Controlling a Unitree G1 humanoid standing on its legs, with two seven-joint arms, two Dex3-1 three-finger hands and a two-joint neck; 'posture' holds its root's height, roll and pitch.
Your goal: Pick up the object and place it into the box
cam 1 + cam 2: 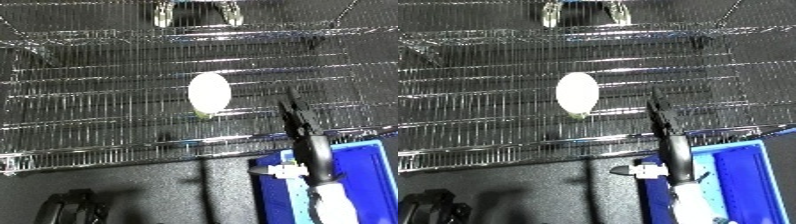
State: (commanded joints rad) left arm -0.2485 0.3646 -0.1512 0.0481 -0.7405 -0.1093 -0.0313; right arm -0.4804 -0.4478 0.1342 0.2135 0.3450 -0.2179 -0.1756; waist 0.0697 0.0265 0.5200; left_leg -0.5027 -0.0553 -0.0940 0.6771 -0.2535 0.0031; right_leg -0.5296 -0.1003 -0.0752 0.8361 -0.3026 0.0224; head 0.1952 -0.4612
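Observation:
A pale oval object (209, 93) lies on the wire shelf (107, 100), near its middle. My right hand (298, 122) reaches up from the lower right with its black fingers straight. Its fingertips stand to the right of the oval object and about level with it, apart from it. The blue bin (369, 170) sits at the lower right, below the shelf's front edge, and my right forearm (327, 200) crosses over it. My left hand shows in part at the lower left of both views.
The shelf's front rail (133, 150) runs across the view above a dark floor. Two metal caster-like fittings (195, 12) show at the top. My dark left hand shows in part at the lower left.

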